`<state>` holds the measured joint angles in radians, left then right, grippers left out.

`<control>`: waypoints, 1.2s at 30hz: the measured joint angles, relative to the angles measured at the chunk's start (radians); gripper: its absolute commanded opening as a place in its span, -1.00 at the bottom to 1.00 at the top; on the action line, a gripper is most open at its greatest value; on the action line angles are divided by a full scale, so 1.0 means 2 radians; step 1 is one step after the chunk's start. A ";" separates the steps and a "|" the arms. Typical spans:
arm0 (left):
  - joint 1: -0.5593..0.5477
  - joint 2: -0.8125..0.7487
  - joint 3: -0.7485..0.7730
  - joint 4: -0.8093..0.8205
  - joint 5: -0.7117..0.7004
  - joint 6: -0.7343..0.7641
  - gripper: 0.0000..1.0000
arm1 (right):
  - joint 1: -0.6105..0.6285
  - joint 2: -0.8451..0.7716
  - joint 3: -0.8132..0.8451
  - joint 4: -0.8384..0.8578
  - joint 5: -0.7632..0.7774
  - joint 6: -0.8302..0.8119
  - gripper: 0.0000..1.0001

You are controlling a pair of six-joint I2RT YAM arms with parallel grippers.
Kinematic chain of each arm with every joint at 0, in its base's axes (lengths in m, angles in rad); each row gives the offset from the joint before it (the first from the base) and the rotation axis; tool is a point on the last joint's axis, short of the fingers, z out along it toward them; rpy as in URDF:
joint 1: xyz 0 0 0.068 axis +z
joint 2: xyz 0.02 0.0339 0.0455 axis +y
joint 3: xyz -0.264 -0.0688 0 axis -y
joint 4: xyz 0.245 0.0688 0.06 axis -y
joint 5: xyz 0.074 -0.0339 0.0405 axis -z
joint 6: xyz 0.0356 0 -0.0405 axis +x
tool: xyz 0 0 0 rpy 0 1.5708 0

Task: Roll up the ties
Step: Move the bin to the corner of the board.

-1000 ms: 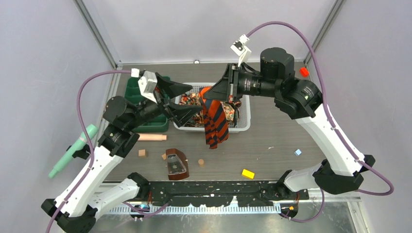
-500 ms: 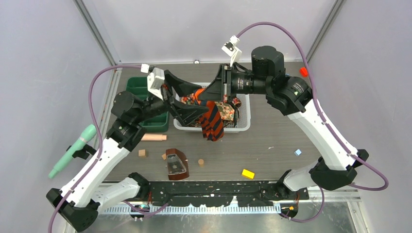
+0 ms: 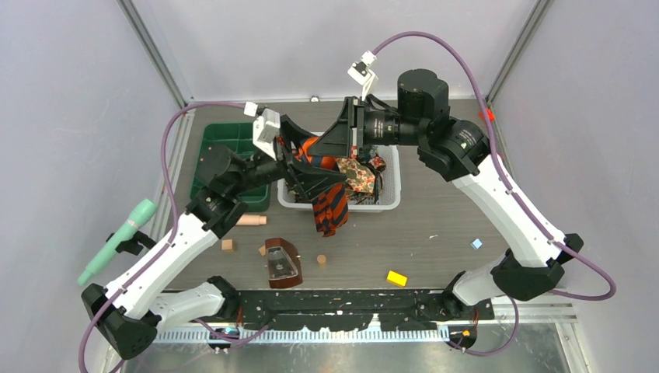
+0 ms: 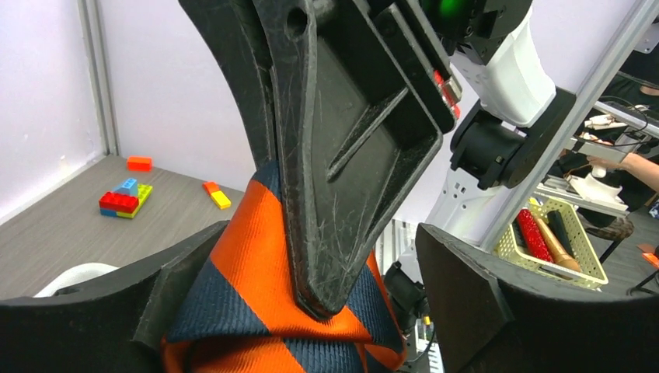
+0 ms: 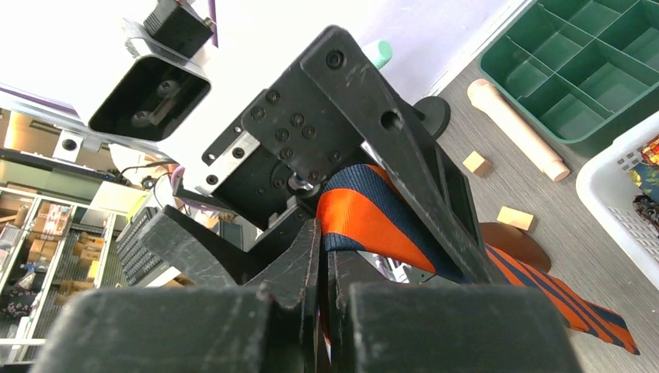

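Striped tie [image 3: 330,211], orange and navy, hangs from the right gripper [image 5: 322,272], whose jaws are clamped on its upper fold, over the near rim of the white mesh basket [image 3: 388,203]; within the last second the left gripper [image 3: 322,165] has moved in and now straddles the fabric, jaws apart and starting to narrow; judgement: a two-handed hold is imminent; rolling not yet begun.
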<state>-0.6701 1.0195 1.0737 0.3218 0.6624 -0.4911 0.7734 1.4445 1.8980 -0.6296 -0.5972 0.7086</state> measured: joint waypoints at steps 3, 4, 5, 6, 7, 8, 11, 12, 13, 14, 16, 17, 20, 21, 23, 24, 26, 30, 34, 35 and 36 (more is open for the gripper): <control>-0.004 0.001 -0.010 0.005 -0.007 -0.002 0.37 | 0.000 0.001 0.000 0.006 0.000 0.003 -0.99; -0.004 0.001 -0.012 0.006 -0.009 -0.002 0.31 | 0.000 0.001 0.000 0.007 0.001 0.004 -0.99; -0.005 0.001 -0.016 0.008 -0.010 -0.002 0.23 | 0.000 0.001 0.000 0.009 0.002 0.005 -0.99; -0.005 0.001 -0.019 0.010 -0.012 -0.002 0.15 | 0.000 0.001 0.000 0.012 0.003 0.005 -0.99; -0.005 0.000 -0.022 0.011 -0.013 -0.002 0.07 | 0.000 0.001 0.000 0.013 0.005 0.005 -0.99; -0.005 0.000 -0.025 0.011 -0.015 -0.002 -0.02 | 0.000 0.001 0.000 0.014 0.007 0.005 -0.99; -0.005 -0.003 -0.032 0.013 -0.020 -0.004 -0.25 | 0.000 0.001 0.000 0.017 0.013 0.006 -0.99; -0.005 -0.005 -0.034 0.013 -0.021 -0.004 -0.31 | 0.000 0.001 0.000 0.019 0.015 0.007 -0.99; -0.005 -0.006 -0.035 0.013 -0.022 -0.004 -0.34 | 0.000 0.001 0.000 0.020 0.017 0.007 -0.99; -0.005 -0.006 -0.036 0.013 -0.023 -0.003 -0.38 | 0.000 0.001 0.000 0.021 0.018 0.008 -0.99; -0.005 -0.008 -0.039 0.013 -0.025 -0.004 -0.51 | 0.000 0.001 0.000 0.023 0.022 0.010 -0.99; -0.005 -0.009 -0.041 0.013 -0.025 -0.004 -0.60 | 0.000 0.001 0.000 0.024 0.024 0.010 -0.99; -0.005 -0.012 -0.043 0.013 -0.027 -0.004 -0.94 | 0.002 0.001 0.000 0.027 0.030 0.012 -0.94; -0.005 -0.012 -0.043 0.013 -0.028 -0.004 -1.00 | 0.002 0.001 0.000 0.027 0.032 0.012 -0.90; -0.005 -0.013 -0.043 0.012 -0.030 -0.002 -1.00 | 0.002 0.001 0.000 0.027 0.035 0.012 -0.74; -0.005 -0.012 -0.043 0.011 -0.031 -0.002 -1.00 | 0.002 0.001 0.000 0.027 0.037 0.012 -0.58; -0.005 -0.012 -0.043 0.006 -0.033 -0.001 -1.00 | 0.002 0.001 0.000 0.024 0.044 0.011 -0.35; -0.005 -0.014 -0.043 -0.034 -0.050 0.011 -1.00 | 0.003 0.000 0.009 -0.003 0.089 -0.008 0.06; -0.005 -0.028 -0.044 -0.097 -0.080 0.033 -1.00 | 0.004 -0.022 0.013 -0.049 0.204 -0.042 0.30; -0.005 -0.035 -0.045 -0.111 -0.087 0.039 -1.00 | 0.004 -0.030 0.013 -0.058 0.229 -0.049 0.33; -0.005 -0.045 -0.045 -0.128 -0.096 0.044 -1.00 | 0.004 -0.039 0.013 -0.069 0.262 -0.058 0.33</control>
<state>-0.6804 0.9291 0.9840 0.0658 0.4702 -0.4023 0.7807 1.3655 1.9244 -0.7673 -0.0727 0.5934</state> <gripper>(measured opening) 0.093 0.631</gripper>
